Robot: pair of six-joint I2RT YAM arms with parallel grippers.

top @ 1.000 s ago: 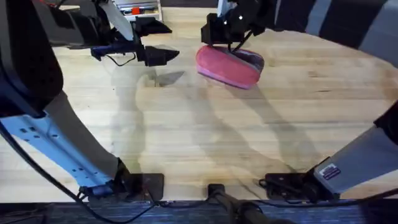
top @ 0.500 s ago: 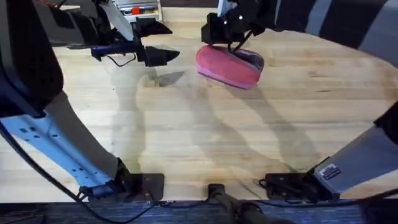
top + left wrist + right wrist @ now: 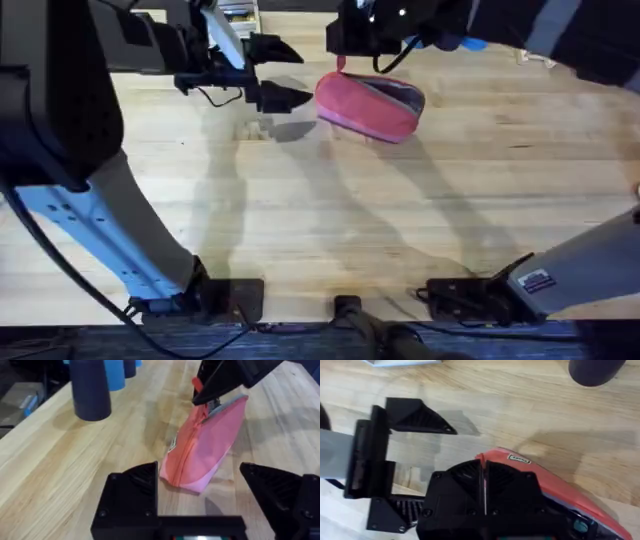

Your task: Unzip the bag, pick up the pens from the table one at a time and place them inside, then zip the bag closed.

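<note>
The pink bag (image 3: 372,106) lies on the table (image 3: 330,210) at the far middle, its zipper (image 3: 186,446) running along the top. My right gripper (image 3: 342,62) hangs over the bag's left end, shut on the red zipper pull (image 3: 197,386); the pull shows as a thin red strip between its fingers (image 3: 483,480). My left gripper (image 3: 297,73) hovers open just left of the bag, its fingers (image 3: 132,495) spread wide facing the bag's (image 3: 207,442) end without touching it. The pens are out of view.
Blue and dark cups (image 3: 91,387) stand on the table beyond the bag, one dark cup (image 3: 594,369) near the far edge. A box of small items (image 3: 235,12) sits at the back left. Bare wood stretches across the near half.
My left gripper has moved right, closer to the bag's left end. The right gripper stays on the zipper pull, shifted slightly up and back.
</note>
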